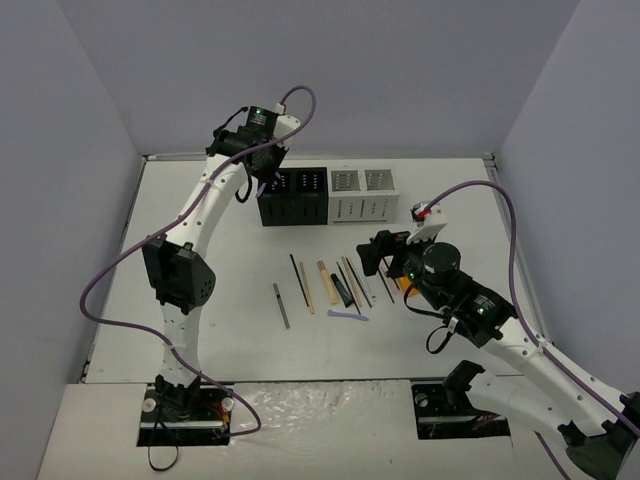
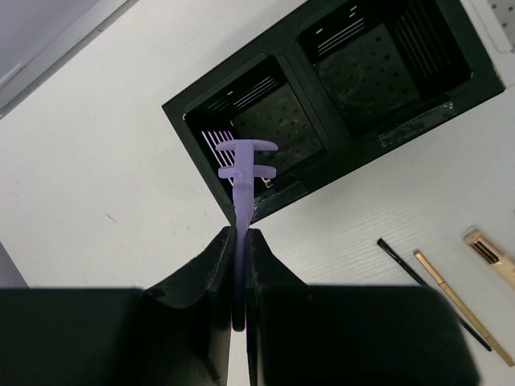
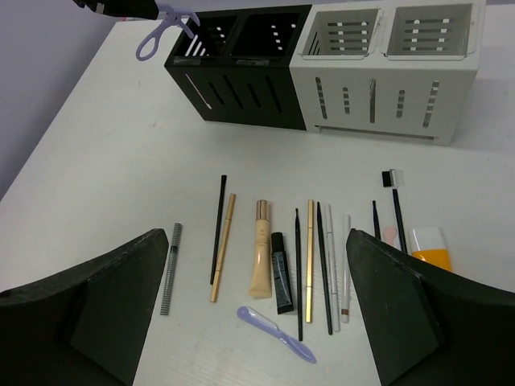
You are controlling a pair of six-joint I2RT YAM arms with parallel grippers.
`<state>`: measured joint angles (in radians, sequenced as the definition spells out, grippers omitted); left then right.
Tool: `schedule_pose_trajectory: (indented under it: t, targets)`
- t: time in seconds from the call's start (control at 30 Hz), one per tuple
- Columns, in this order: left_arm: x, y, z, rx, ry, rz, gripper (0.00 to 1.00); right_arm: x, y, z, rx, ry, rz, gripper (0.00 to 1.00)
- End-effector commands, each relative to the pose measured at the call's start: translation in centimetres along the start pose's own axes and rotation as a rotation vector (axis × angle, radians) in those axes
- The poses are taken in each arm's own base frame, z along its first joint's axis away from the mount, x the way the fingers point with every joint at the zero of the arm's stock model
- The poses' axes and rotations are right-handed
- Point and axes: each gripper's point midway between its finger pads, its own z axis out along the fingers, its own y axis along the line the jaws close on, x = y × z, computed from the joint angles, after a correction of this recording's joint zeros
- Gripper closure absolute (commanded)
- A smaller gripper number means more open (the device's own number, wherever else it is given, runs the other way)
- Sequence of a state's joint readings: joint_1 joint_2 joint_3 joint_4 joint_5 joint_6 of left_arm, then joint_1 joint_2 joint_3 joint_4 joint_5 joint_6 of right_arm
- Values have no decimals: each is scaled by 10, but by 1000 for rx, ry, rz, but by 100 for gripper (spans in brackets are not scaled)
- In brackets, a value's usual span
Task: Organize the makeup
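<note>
My left gripper (image 2: 239, 233) is shut on the lilac eyelash curler and holds them over the left compartment of the black organizer (image 2: 201, 121). The eyelash curler also shows in the right wrist view (image 3: 161, 26), above the black box's left end. My right gripper (image 3: 256, 235) is open and empty above a row of makeup lying on the table: a tan tube (image 3: 261, 249), a small black tube (image 3: 281, 273), a lilac tool (image 3: 276, 333), black and gold pencils (image 3: 310, 260), and a flat orange tube (image 3: 429, 248). In the top view the left gripper (image 1: 262, 185) is at the black box and the right gripper (image 1: 385, 255) by the row's right end.
A white slotted organizer (image 3: 378, 88) stands right of the black one (image 3: 241, 80) at the back of the table. A grey patterned stick (image 3: 170, 268) lies at the row's left end. A black brush (image 2: 426, 289) and a gold pencil (image 2: 459, 305) show in the left wrist view.
</note>
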<state>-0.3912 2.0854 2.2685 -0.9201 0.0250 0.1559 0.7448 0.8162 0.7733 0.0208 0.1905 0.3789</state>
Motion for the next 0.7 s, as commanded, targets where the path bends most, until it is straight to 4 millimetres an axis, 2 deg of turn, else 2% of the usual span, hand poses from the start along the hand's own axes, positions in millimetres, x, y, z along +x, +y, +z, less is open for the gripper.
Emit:
schedule_pose_trajectory:
  t: [0.0, 0.03, 0.27, 0.5, 0.67]
  targets:
    - [-28, 18, -27, -39, -85, 100, 100, -10, 1, -3, -10, -42, -8, 9]
    - [-25, 15, -19, -26, -73, 103, 100, -8, -1, -3, -9, -38, -7, 9]
    - [-21, 9, 5, 12, -56, 136, 100, 2, -1, 0, -12, -8, -27, 8]
    - [-23, 9, 17, 6, -60, 176, 100, 15, -1, 3, -24, 30, -45, 8]
    - [-27, 11, 20, -9, -73, 200, 100, 16, -1, 2, -31, 31, -51, 8]
